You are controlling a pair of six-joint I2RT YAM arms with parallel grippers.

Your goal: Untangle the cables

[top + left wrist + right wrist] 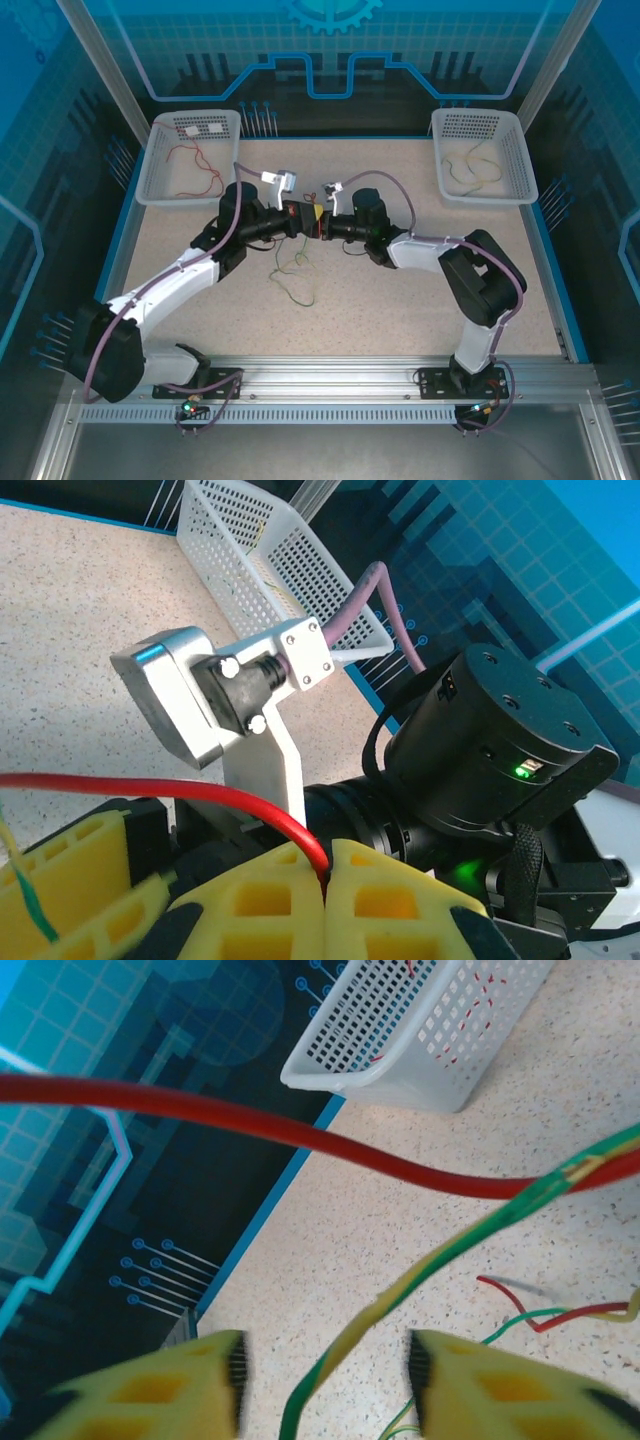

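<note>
The table (400,300) is seen from above, pale and speckled; a left basket (150,165) and a right basket (520,150) are set at its far corners, well beyond both sets of fingers; a red wire (195,165) is seen lying in the former and a pale wire (468,170) in the latter. The left arm (170,285) and the right arm (480,280) are bent inward, so that the two grippers are set almost tip to tip over the middle of the table.

The left gripper (303,218) is shown with its yellow fingers (390,890) pressed together; the red cable (200,795) is pinched in the seam between them and is led off to one side of them in a shallow arc.

The right gripper (324,226) is shown with its fingers (180,1390) spread; the green-yellow cable (450,1250) is passed through the gap between them, with clear space seen on either side; the red cable is stretched across beyond the fingertips and is crossed by the green-yellow cable off to one side.

On the near side of the meeting fingertips a loose loop (298,285) of the cables is seen lying on the table; further red and green strands (545,1315) are seen on the surface past the right fingers.
</note>
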